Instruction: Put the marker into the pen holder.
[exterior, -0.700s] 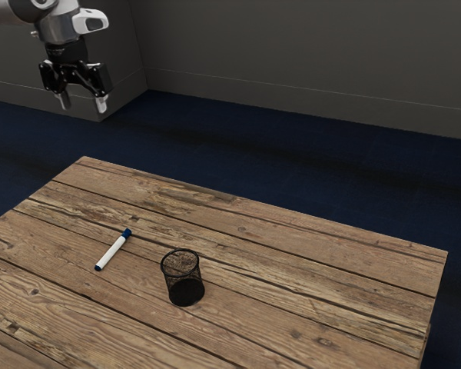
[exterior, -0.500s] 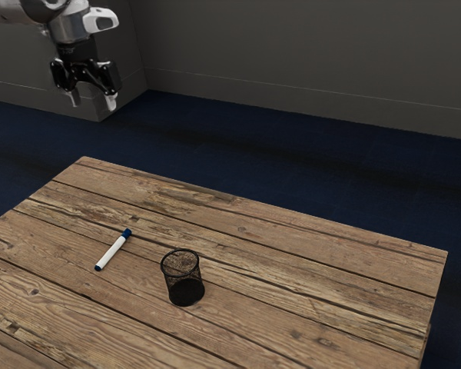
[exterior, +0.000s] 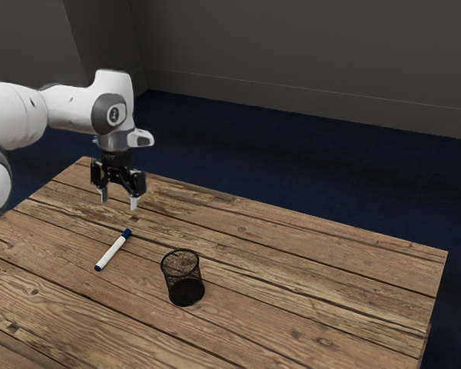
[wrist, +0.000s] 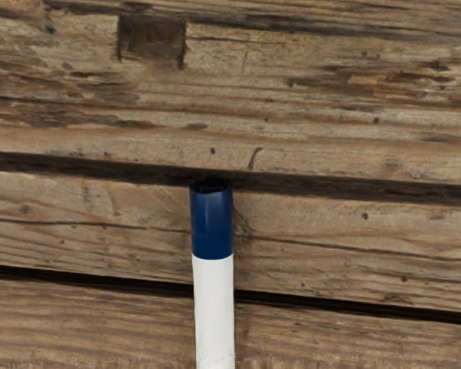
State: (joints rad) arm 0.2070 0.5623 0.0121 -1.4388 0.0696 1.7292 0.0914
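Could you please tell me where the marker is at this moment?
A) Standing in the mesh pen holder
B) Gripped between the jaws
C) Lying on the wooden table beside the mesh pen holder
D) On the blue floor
C: the white marker lies flat on the wooden table, with a gap between it and the black mesh pen holder.

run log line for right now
gripper open, empty | marker lying on table | pen holder upright | marker not grasped

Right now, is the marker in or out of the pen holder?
Out: the marker lies on the wooden table, beside the upright mesh pen holder, with bare planks between them.
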